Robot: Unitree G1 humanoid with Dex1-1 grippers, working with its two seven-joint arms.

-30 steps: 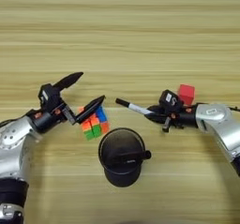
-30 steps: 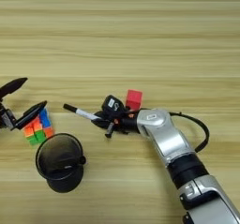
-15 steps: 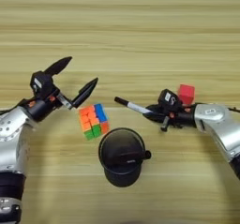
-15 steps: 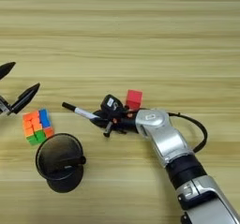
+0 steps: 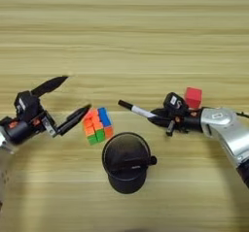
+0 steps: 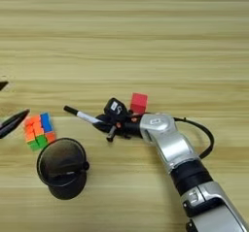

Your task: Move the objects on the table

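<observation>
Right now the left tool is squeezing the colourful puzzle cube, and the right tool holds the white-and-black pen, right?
Not quite. The left tool is open, beside the multicoloured puzzle cube, not squeezing it, as the left eye view shows. The right tool does hold the slim white-and-black marker pen.

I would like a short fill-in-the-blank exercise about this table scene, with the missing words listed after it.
1. The right hand is shut on the ____.
2. The left hand has its fingers ____, beside the puzzle cube.
3. The small red block lies on the table, behind the ____ hand.
4. The black cup stands nearest to the ____.

Missing words: marker pen; open; right; puzzle cube
</observation>
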